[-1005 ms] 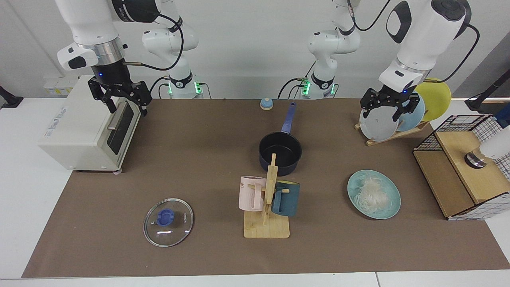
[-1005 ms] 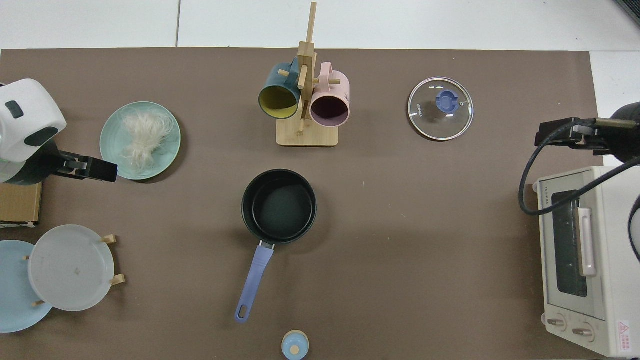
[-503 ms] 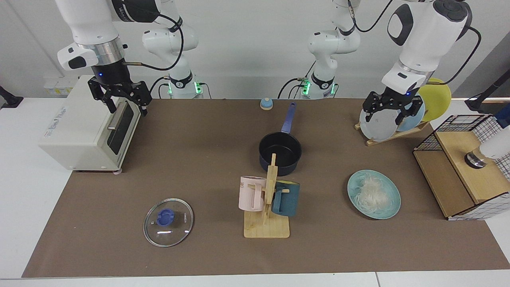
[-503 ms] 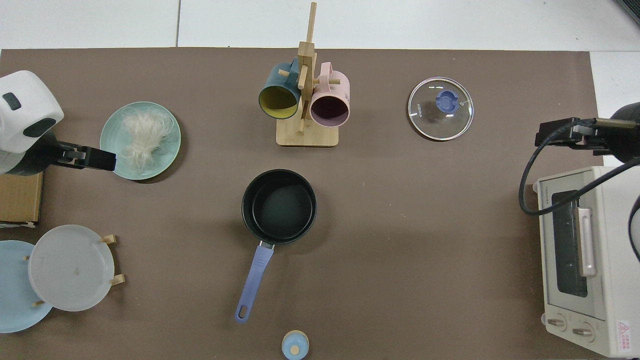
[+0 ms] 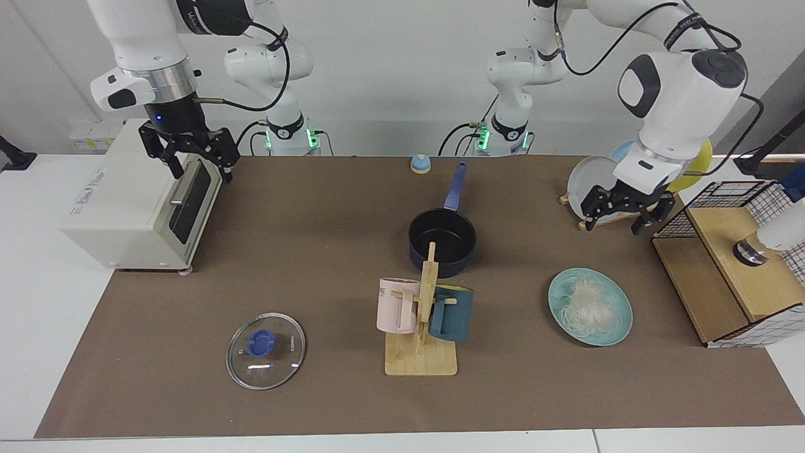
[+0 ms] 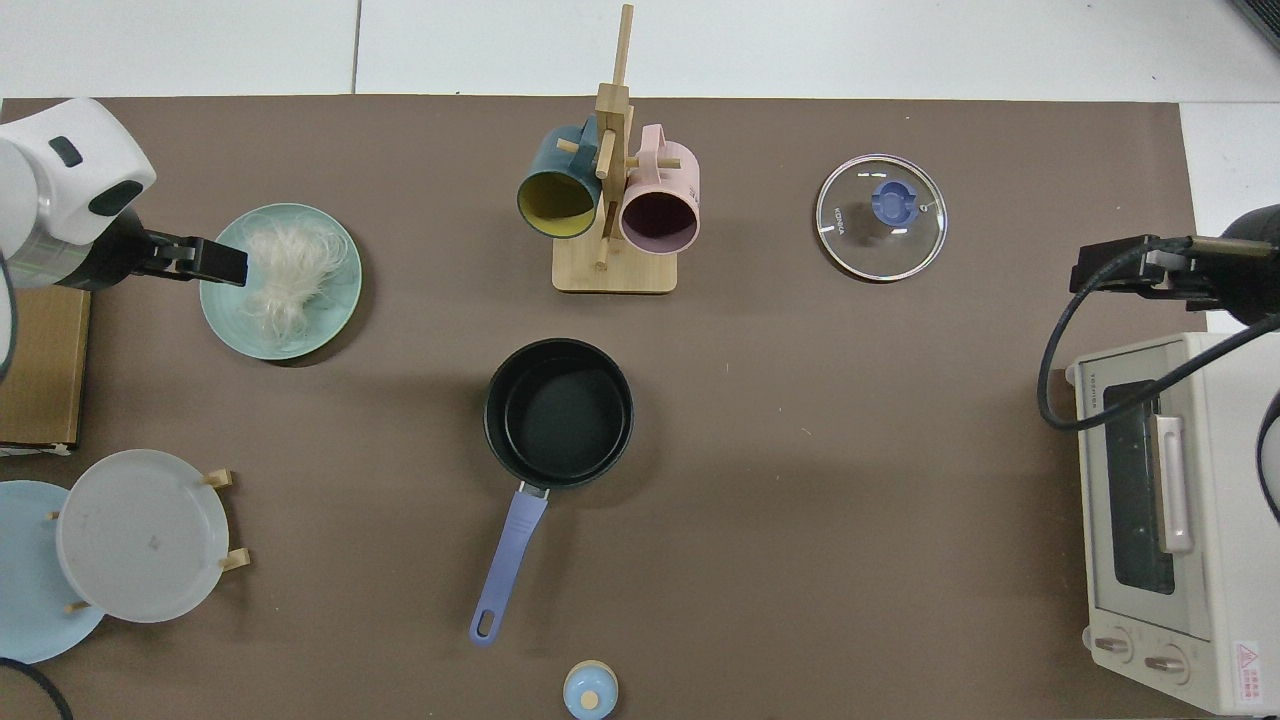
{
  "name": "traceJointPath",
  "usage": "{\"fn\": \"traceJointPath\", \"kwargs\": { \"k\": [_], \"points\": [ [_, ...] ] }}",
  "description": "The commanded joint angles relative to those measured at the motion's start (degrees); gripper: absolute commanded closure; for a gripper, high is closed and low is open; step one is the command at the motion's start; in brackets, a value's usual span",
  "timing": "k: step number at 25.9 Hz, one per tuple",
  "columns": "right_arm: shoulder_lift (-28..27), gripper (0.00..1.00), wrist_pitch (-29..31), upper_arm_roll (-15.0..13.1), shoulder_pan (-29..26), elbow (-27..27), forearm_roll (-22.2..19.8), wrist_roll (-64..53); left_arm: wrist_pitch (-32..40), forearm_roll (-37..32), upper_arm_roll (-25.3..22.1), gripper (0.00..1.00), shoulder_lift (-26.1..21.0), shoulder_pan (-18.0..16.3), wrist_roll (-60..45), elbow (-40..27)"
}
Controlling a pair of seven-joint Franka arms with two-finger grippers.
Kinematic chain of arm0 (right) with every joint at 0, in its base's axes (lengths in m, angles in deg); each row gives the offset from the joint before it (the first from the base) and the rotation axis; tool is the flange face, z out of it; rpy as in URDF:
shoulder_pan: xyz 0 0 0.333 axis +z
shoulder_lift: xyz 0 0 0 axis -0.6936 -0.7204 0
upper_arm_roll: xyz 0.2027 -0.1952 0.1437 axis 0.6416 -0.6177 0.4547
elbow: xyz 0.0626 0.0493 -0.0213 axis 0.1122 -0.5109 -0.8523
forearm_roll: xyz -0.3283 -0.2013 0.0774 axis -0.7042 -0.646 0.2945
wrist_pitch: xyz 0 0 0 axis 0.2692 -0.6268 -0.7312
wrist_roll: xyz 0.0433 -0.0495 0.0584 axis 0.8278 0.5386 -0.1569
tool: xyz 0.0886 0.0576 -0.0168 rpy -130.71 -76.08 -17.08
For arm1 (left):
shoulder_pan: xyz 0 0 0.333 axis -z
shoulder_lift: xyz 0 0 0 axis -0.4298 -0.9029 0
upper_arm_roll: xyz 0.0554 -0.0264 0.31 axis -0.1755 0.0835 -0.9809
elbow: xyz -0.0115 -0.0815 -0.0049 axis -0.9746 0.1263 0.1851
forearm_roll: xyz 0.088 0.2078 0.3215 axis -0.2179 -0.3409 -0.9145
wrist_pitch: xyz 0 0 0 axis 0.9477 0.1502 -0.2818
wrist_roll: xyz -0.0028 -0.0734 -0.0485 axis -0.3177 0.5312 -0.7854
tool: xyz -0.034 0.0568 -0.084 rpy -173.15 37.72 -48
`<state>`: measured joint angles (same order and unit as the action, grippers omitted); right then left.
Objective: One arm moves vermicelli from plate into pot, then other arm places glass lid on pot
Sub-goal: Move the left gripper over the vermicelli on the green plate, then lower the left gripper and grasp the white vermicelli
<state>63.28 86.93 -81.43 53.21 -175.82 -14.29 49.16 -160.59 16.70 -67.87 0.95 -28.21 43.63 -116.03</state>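
Facing and overhead cameras share the table (image 5: 314, 251).

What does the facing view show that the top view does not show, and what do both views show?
Only the facing view shows the arm bases, the yellow plate in the wooden rack, and the wire-sided box.

Only the top view shows the toaster oven's knobs and the mugs' insides.

Both show the vermicelli on the plate, the empty pot, and the glass lid flat on the mat.
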Motion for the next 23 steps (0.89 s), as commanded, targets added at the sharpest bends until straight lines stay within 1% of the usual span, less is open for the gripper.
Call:
{"fn": "traceJointPath", "kwargs": {
  "k": [1,4,7,11,15,23],
  "points": [
    [0.11,0.00,-0.06,0.30,-0.69,0.12,0.57,0.36,-3.43,-0.40,0.28,0.00,-4.41,-0.15,-0.57,1.72],
    [0.11,0.00,-0.06,0.30,-0.69,0.12,0.49,0.36,-6.68,-0.57,0.28,0.00,-5.65,0.21,-1.28,-0.39],
    [0.11,0.00,-0.06,0.31,-0.69,0.12,0.48,0.36,-10.02,-0.57,0.28,0.00,-6.78,-0.23,-1.10,-3.11],
    [0.11,0.00,-0.06,0.39,-0.69,0.12,0.48,0.36,-14.07,-0.57,0.19,0.00,-9.51,-0.67,-0.84,-3.82],
    [0.11,0.00,-0.06,0.39,-0.69,0.12,0.49,0.36,-16.70,-0.57,0.19,0.00,-10.74,-1.29,-1.19,-5.14],
    [0.11,0.00,-0.06,0.31,-0.69,0.12,0.48,0.36,-23.38,-0.57,0.19,0.00,-12.68,-1.46,-1.19,-8.66]
  ]
}}
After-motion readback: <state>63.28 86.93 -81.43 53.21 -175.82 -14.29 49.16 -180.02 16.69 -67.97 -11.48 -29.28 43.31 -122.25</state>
